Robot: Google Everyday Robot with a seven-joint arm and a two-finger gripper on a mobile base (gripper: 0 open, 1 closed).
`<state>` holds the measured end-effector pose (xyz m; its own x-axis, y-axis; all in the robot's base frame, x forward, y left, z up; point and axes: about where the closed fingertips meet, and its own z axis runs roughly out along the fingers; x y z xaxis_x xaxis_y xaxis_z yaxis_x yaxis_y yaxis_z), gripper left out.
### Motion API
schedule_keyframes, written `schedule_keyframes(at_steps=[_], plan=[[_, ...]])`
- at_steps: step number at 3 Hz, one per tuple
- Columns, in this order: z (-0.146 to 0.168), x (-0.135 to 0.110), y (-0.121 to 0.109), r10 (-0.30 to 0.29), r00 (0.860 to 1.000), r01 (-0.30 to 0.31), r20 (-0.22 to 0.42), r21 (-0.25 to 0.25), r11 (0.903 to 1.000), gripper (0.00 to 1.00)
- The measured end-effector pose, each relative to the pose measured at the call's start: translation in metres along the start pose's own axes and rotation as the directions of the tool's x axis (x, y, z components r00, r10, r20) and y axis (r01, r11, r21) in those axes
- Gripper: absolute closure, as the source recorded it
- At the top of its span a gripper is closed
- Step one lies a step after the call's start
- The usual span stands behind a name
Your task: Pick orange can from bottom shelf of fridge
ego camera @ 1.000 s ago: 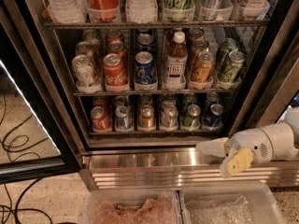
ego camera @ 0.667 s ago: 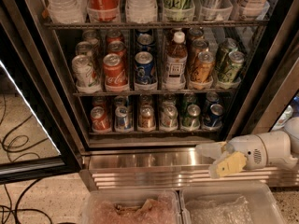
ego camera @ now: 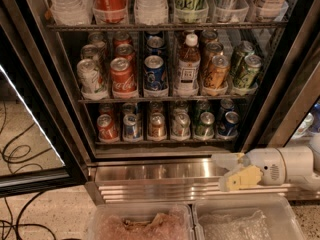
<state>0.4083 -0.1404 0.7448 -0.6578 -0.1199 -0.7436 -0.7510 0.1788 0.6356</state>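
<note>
The fridge (ego camera: 280,99) stands open in front of me. On its bottom shelf (ego camera: 165,141) a row of small cans sits in clear trays. The orange can (ego camera: 157,125) is third from the left in the front row, upright, between a blue-silver can (ego camera: 131,126) and a silver can (ego camera: 180,124). My gripper (ego camera: 229,171) hangs outside the fridge, low at the right, in front of the ribbed steel base (ego camera: 155,176). It points left, below and to the right of the orange can. Its white and yellow fingers are spread open with nothing between them.
A red can (ego camera: 107,127) stands at the shelf's left end, with green (ego camera: 205,124) and blue (ego camera: 229,124) cans at the right. The open door's black frame (ego camera: 35,174) juts out at the left. Cables (ego camera: 20,154) lie on the floor. Two plastic bins (ego camera: 140,224) sit below.
The gripper has moved a little to the left and slightly down along the steel base. The cans have not moved.
</note>
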Motion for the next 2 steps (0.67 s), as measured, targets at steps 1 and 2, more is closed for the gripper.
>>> schedule_keyframes(at_steps=[1, 2], plan=[[0.007, 0.012, -0.001, -0.030, 0.982, 0.013, 0.187, 0.092, 0.9957, 0.00], [0.000, 0.007, -0.012, -0.095, 0.968, 0.053, 0.231, 0.182, 0.9818, 0.00]])
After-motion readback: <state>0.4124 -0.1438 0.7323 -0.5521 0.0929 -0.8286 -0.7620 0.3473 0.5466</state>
